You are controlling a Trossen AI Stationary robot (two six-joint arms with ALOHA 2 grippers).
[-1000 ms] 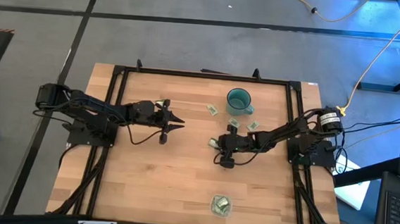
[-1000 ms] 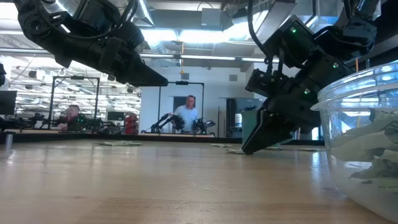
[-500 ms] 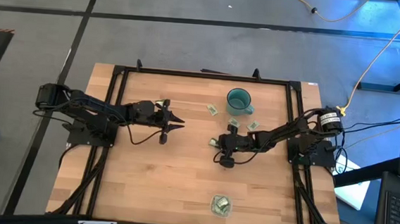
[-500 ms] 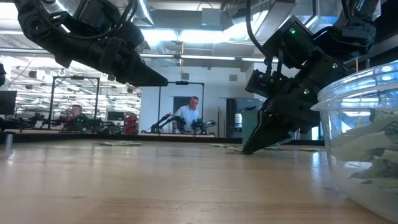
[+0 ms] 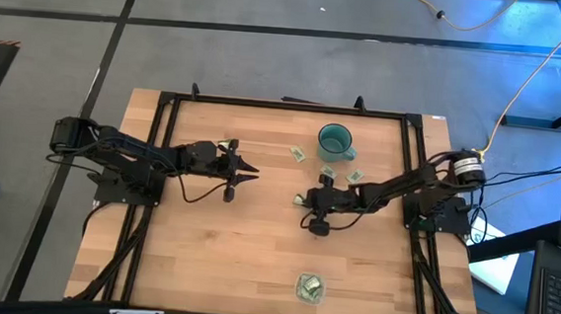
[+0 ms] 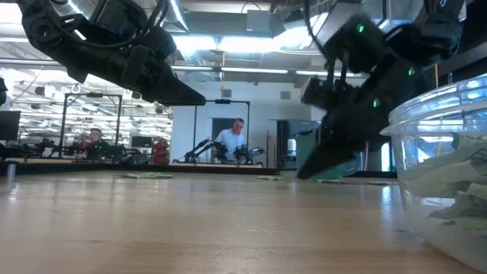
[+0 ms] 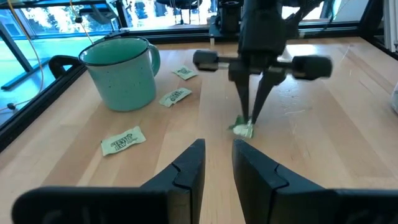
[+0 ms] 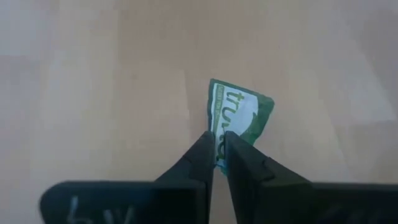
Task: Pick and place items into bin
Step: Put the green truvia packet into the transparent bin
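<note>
My right gripper is near the table's middle, shut on one pale green and white packet. It also shows in the left wrist view, with that packet at its tips. My left gripper hovers to the left, open by a narrow gap, with nothing between its fingers. The clear bin stands near the front edge, holding several packets. Loose packets lie flat by the teal mug. My right gripper pinches the packet's near edge between its two fingertips. The fingers slant down from the table's right side. The packet sticks out beyond the tips, tilted. I cannot tell whether its far end rests on the wood or is just clear of it.
A teal mug with a handle stands at the back, right of centre. More packets lie around it, and one lies far left of centre. A black frame borders the table. People are in the room beyond.
In the low view my right gripper's tip has risen slightly off the tabletop and is blurred now. My left gripper has kept still.
</note>
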